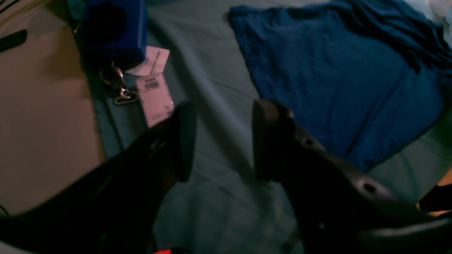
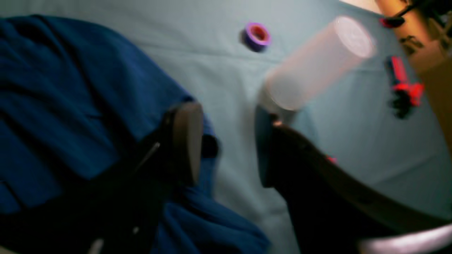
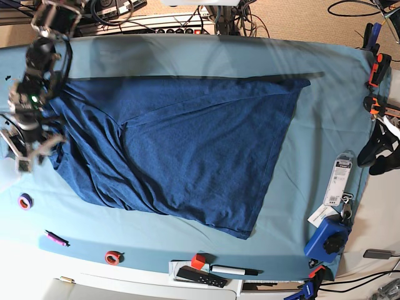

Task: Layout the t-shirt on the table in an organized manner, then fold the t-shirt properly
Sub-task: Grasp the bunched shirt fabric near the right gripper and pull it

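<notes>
bench (image 3: 187,53): covered in teal cloth
on it: t-shirt (image 3: 187,137), purple tape roll (image 3: 25,201), blue box (image 3: 326,237), marker (image 3: 234,270)

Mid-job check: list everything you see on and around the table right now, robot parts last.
t-shirt: 1, dark blue, spread across the table's middle
table: 1, light teal cloth
tape rolls: 2, purple at the right-arm side, red at the near edge
translucent cylinder: 1, whitish, near the purple roll
pink marker: 1, near edge
blue box: 1, near corner
packaged card: 1, white, left-arm side
clamps: several, orange-black, table rim
left gripper: open, over bare cloth
right gripper: open, at the shirt's edge
</notes>
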`<action>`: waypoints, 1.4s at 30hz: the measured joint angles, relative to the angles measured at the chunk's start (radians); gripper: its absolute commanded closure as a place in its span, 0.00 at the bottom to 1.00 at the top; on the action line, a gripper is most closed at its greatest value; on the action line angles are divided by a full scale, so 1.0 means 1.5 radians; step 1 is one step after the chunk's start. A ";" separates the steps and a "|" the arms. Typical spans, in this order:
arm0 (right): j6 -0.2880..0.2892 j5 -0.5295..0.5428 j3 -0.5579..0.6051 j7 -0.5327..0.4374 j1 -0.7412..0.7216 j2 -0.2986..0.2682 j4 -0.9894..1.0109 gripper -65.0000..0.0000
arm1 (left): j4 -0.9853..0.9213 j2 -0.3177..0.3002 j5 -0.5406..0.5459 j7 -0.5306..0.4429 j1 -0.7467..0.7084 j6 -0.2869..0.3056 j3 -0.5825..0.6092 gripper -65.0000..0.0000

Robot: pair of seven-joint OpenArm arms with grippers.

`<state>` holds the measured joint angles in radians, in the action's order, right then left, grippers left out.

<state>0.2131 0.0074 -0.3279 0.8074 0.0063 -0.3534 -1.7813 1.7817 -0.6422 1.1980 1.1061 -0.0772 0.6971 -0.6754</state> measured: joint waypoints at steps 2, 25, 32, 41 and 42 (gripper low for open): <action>0.002 0.004 0.033 -0.011 -0.033 0.007 0.053 0.58 | 0.000 0.003 -0.001 0.000 -0.002 0.000 0.000 0.58; 0.080 0.198 0.137 0.007 -0.320 0.127 0.485 0.50 | 0.000 0.025 -0.026 0.000 -0.004 0.000 0.000 0.58; 0.053 0.133 0.137 -0.024 -0.319 0.125 0.499 0.82 | 0.000 0.029 -0.026 -0.001 -0.004 0.000 0.000 0.58; 0.053 0.132 0.137 -0.041 -0.338 0.123 0.488 1.00 | 0.000 0.030 -0.026 -0.001 -0.004 0.000 0.000 0.59; 0.052 0.132 0.137 -0.043 -0.342 0.123 0.483 1.00 | 0.000 0.032 -0.026 -0.001 -0.004 0.000 0.000 0.59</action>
<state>0.2916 0.2058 -0.1230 0.7433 -0.5068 -0.1692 -1.0573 1.7821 -0.5949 1.1591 1.1046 -0.0830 0.6968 -0.6754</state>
